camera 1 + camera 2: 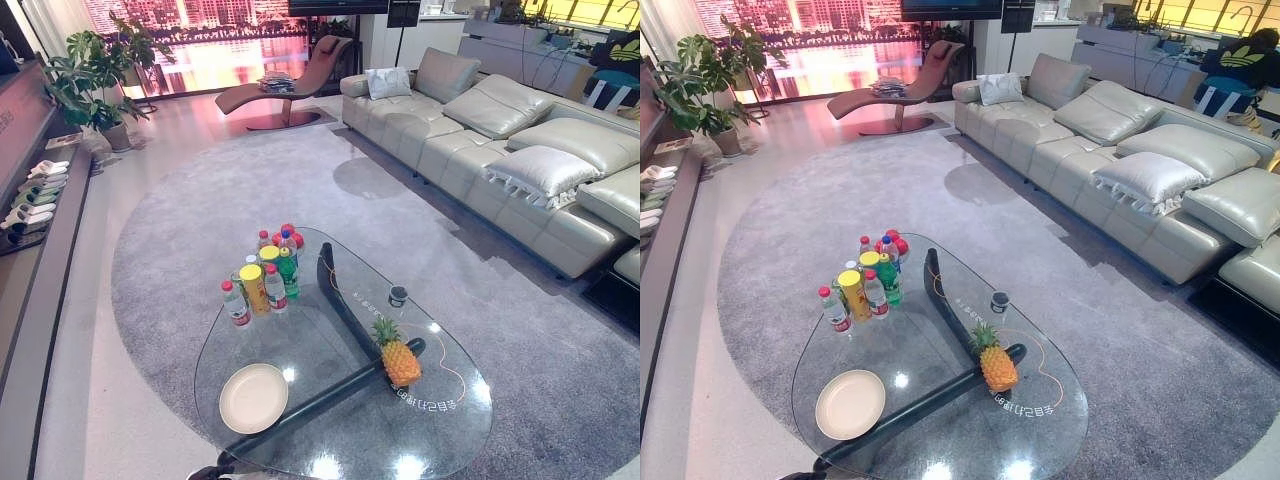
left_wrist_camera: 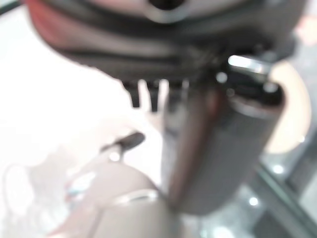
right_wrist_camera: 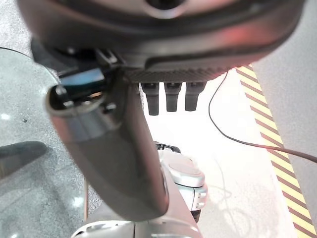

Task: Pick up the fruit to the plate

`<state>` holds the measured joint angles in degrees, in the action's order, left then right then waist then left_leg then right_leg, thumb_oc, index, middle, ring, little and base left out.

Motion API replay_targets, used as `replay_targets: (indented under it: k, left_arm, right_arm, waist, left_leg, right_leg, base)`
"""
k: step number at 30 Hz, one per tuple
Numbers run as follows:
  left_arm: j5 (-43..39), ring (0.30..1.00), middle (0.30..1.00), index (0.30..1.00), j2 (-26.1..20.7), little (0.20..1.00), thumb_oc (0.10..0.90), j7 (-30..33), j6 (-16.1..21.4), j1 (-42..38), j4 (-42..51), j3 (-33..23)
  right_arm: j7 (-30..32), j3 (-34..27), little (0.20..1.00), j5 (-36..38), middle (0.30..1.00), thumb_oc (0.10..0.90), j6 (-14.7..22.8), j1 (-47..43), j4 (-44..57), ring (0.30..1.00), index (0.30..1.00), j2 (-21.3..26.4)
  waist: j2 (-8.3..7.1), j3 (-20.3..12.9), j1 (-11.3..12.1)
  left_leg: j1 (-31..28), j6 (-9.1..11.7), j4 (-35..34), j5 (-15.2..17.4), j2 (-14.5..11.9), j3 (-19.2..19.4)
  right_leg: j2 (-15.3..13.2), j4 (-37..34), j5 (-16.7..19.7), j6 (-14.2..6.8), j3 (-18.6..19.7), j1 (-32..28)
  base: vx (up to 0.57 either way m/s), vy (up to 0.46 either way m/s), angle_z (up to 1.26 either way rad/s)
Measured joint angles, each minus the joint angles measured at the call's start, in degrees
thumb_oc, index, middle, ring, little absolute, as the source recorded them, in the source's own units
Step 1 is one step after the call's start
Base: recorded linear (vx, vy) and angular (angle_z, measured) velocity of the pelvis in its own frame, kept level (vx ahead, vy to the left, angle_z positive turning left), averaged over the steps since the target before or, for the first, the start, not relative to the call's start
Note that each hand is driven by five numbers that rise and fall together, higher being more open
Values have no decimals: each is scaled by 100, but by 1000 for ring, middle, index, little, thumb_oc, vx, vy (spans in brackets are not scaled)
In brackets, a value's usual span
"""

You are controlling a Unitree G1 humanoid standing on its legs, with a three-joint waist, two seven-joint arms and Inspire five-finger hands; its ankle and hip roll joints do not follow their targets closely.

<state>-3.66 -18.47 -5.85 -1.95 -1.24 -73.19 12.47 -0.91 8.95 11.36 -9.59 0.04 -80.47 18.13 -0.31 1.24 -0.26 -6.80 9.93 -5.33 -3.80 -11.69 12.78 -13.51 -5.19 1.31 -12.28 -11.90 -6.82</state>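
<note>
A pineapple [image 1: 400,360] with a green crown lies on its side on the near right part of the glass coffee table [image 1: 330,440]. A round cream plate [image 1: 253,397] holding nothing lies on the near left part of the table, about two plate widths from the fruit. In the left wrist view my left hand [image 2: 218,144] has its fingers straight and holds nothing, with the plate's pale rim [image 2: 292,109] past it. My right hand [image 3: 124,163] hangs beside the table's edge with straight fingers [image 3: 171,96], holding nothing.
Several bottles and a yellow can [image 1: 265,270] cluster at the table's far left. A small dark cup [image 1: 398,295] stands behind the pineapple. A grey sofa [image 1: 500,150] runs along the right, a lounge chair [image 1: 290,85] at the back, and potted plants [image 1: 95,80] far left.
</note>
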Motion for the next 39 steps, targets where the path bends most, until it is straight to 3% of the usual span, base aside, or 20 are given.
replay_targets:
  k: [39]
  left_arm:
    - [10, 900, 900, 900, 22, 900, 800, -112, -20, -20, 69, 58]
  right_arm:
    - [14, 8, 900, -15, 900, 800, -4, -11, 60, 900, 900, 17]
  waist:
    - [96, 115, 1]
  left_leg:
    - [69, 6, 0, 15, -4, 13]
  right_leg:
    - [0, -9, -9, 6, 12, 76]
  base:
    - [4, -1, 0]
